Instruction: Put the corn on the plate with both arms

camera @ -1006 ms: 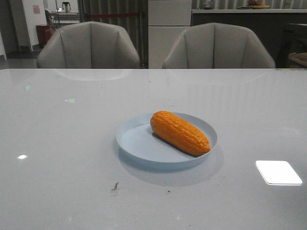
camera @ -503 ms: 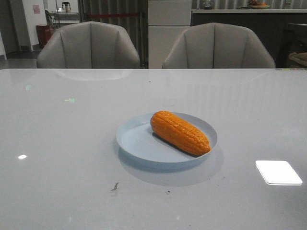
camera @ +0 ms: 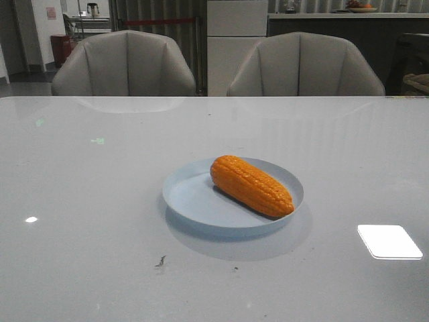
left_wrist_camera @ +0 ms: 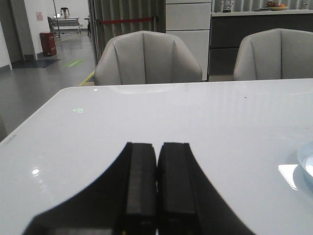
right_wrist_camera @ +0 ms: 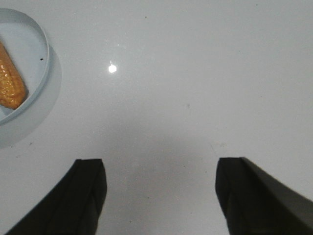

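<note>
An orange corn cob [camera: 251, 185] lies slantwise inside the pale blue plate [camera: 191, 201] in the middle of the table. Neither gripper shows in the front view. My left gripper [left_wrist_camera: 157, 145] is shut with nothing between its black fingers, held over bare table, and only a sliver of the plate rim [left_wrist_camera: 305, 159] shows at the edge of its view. My right gripper [right_wrist_camera: 159, 163] stands open over bare table, off to one side of the plate [right_wrist_camera: 43, 34]. One end of the corn [right_wrist_camera: 11, 85] shows in the right wrist view.
Two grey armchairs [camera: 125, 64] [camera: 305, 65] stand behind the far edge of the glossy white table [camera: 87, 174]. A bright light reflection [camera: 389, 241] lies on the table at the right. Small dark specks [camera: 161, 261] lie in front of the plate.
</note>
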